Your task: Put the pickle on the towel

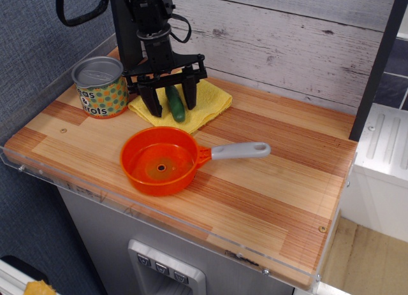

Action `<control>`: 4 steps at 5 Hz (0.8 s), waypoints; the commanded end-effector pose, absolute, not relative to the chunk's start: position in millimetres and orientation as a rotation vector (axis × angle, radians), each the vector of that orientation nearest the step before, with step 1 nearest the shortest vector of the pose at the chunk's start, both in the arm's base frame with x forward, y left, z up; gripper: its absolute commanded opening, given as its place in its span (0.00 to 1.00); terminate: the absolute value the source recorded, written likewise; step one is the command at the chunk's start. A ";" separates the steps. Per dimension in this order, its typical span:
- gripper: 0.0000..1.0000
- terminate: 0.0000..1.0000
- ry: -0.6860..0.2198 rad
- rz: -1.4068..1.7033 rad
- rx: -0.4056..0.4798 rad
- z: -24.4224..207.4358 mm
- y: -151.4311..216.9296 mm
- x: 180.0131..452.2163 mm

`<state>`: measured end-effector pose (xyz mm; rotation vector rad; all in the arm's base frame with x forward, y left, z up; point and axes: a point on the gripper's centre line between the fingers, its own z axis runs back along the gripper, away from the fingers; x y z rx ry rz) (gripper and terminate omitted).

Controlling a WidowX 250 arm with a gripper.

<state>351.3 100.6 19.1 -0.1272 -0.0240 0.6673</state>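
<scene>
The dark green pickle lies on the bright yellow towel at the back left of the wooden table. My black gripper hangs straight down over the towel with its jaws spread wide, one finger left of the pickle and the other right of it. Neither finger touches the pickle. The fingertips reach down to the cloth.
An orange pan with a grey handle sits just in front of the towel. A tin can with a dotted label stands left of the towel. A white plank wall runs behind. The table's front edge is near.
</scene>
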 end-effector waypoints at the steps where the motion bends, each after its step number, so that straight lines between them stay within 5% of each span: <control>1: 1.00 0.00 -0.116 0.664 -0.111 65.1 99.8 355.8; 4: 1.00 0.00 -0.143 0.597 -0.063 94.1 75.8 344.9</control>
